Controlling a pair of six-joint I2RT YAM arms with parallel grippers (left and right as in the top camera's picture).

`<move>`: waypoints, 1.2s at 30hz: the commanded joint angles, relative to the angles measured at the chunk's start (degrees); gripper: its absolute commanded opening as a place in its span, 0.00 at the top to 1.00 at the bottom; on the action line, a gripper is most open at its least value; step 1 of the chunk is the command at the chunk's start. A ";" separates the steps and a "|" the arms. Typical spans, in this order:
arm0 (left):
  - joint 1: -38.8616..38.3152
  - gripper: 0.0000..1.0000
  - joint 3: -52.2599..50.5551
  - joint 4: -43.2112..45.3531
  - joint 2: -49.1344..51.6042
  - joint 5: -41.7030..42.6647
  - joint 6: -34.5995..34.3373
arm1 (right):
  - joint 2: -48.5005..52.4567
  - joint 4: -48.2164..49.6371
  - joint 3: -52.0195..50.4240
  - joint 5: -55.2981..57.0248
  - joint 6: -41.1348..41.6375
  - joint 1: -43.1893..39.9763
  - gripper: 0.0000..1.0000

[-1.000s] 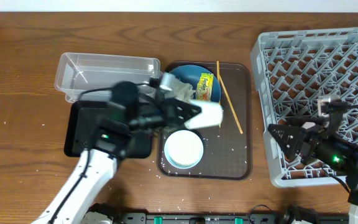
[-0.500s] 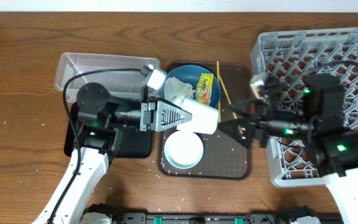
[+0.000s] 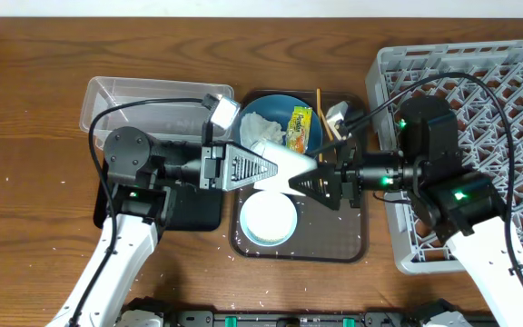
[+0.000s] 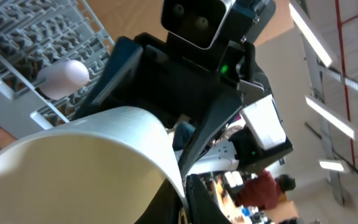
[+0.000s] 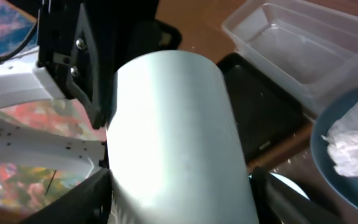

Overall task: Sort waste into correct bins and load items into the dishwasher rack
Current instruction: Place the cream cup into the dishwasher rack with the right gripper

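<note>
My left gripper (image 3: pixel 275 168) is shut on the rim of a small white cup (image 3: pixel 291 165) and holds it on its side above the brown tray. One finger is inside the cup and one outside in the left wrist view (image 4: pixel 182 186). My right gripper (image 3: pixel 309 182) meets the cup from the right, and its open fingers (image 5: pixel 185 199) stand on either side of the cup (image 5: pixel 173 124). The blue plate (image 3: pixel 275 116) carries the crumpled tissue (image 3: pixel 266 133) and the yellow-green wrapper (image 3: pixel 300 129). The chopsticks (image 3: pixel 334 145) and the white bowl (image 3: pixel 269 218) lie on the tray.
The grey dishwasher rack (image 3: pixel 479 91) stands at the right. The clear tub (image 3: pixel 152 104) and the black tray (image 3: pixel 184 209) are at the left. The brown serving tray (image 3: pixel 334 232) has loose rice grains (image 3: pixel 343 218) on it.
My right arm has swung left from the rack to the cup, and its fingers now flank it. My left gripper has kept hold of the cup above the tray.
</note>
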 commanded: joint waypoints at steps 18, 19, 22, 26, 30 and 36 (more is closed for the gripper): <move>-0.04 0.25 0.55 1.33 -0.33 -0.13 -0.37 | -4.04 -8.22 0.17 9.94 3.91 -10.32 0.61; 0.13 0.25 0.55 1.33 -0.33 -0.13 -0.37 | -4.98 -10.49 0.17 12.22 4.94 -13.31 0.60; 0.61 0.23 0.55 1.33 -0.33 -0.11 -0.35 | -7.85 -17.49 0.28 18.03 6.69 -23.71 0.61; 0.59 0.23 0.55 1.33 -0.33 -0.09 -0.35 | -10.23 -27.21 1.55 27.93 6.82 -40.98 0.62; 0.59 0.23 0.55 1.33 -0.33 -0.07 -0.35 | -10.01 -32.22 1.92 33.94 6.82 -55.39 0.62; 0.59 0.23 0.52 1.33 -0.33 0.04 -0.35 | -5.25 -32.72 1.92 37.13 10.29 -66.75 0.62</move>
